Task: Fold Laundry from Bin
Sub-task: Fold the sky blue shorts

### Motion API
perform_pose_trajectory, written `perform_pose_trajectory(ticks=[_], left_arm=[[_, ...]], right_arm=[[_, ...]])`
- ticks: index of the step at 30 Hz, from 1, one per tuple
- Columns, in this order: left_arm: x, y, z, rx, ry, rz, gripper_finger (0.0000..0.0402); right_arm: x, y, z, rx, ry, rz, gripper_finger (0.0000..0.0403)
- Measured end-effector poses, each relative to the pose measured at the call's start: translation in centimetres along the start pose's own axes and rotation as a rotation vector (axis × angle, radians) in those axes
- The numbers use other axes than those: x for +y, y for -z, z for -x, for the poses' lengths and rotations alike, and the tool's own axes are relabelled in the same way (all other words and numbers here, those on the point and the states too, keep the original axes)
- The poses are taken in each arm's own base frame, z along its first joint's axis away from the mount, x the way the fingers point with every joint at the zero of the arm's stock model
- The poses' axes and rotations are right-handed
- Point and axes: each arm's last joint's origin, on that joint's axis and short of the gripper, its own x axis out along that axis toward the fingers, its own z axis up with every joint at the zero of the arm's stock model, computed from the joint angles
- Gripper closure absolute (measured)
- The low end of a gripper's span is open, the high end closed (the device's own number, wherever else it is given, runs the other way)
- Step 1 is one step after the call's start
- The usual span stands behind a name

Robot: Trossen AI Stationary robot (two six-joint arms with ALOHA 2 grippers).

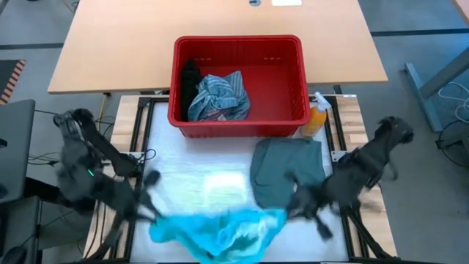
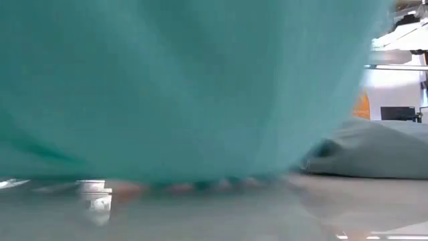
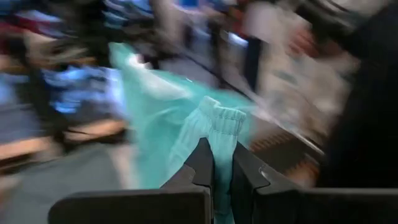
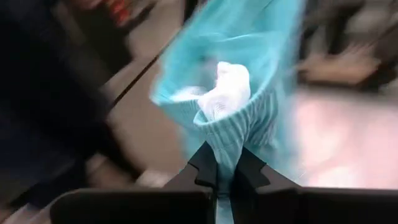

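Tabletop point(image 1: 183, 187) white, glossy, slatted-edged

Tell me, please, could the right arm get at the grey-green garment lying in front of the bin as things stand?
Probably not right now: the right gripper is shut on the teal garment, as is the left gripper. The grey-green garment lies uncovered near the right arm, so only that grip stands in the way.

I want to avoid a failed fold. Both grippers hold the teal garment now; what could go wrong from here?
1. The left gripper and right gripper each pinch only a thin ribbed edge of the teal garment, so it may slip out.
2. The garment hangs bunched near the table's front edge and could slide off.
3. Spreading it may drag over the grey-green garment lying close by.
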Motion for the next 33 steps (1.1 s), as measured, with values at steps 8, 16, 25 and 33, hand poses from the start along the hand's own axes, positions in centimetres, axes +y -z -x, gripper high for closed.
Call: perform_pose_trajectory(ticks=[8,16,25,33], left_arm=[[5.4,4.1,4.8,-0.018,-0.739,0.359,0.0398],[5.8,16.7,1.1,-0.088,-0.906,0.792,0.0398],[4.6,23.4,-3.5,-0.228,-0.833,0.853,0.0398],[2.4,22.5,-3.8,0.019,-0.559,0.484,0.0397]], right_arm=[[-10.2,1.2,2.9,-0.088,0.671,-0.452,0.0364],[-15.3,10.4,-3.8,0.058,0.693,-0.889,0.0364],[-13.5,12.7,-9.7,0.067,0.403,-0.879,0.0364],[-8.4,13.9,-10.0,0.297,0.094,-0.468,0.0364]])
